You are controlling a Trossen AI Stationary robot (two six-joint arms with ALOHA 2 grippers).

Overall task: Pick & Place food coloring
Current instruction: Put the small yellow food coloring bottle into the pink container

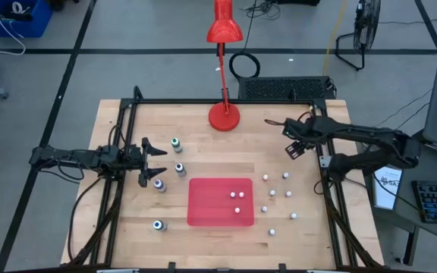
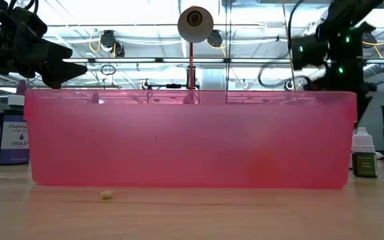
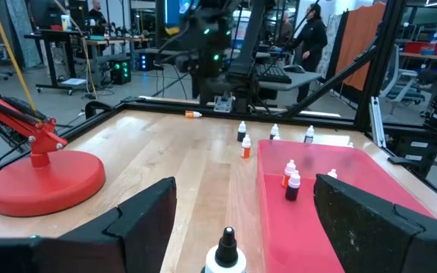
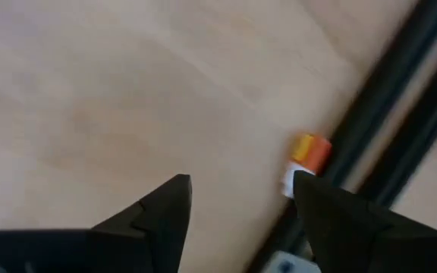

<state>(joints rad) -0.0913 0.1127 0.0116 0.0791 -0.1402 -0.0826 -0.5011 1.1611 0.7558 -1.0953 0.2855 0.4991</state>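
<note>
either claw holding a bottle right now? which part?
Nothing held. The left claw is open and empty by the teal-capped bottles. The right claw is open above an orange-labeled bottle lying by the frame.

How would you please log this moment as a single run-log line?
left gripper: open, waiting over the table's left | right gripper: open, holding nothing, above orange-labeled bottle lying by the frame rail | red tray: three bottles inside

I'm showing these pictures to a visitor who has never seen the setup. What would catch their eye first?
Probably the flat red tray at the table's middle, with three small bottles standing in it, and the red desk lamp at the far edge. Next come the tiny food coloring bottles scattered to either side of the tray. The right hand hangs open near an orange-labeled bottle lying by the table's frame.
</note>
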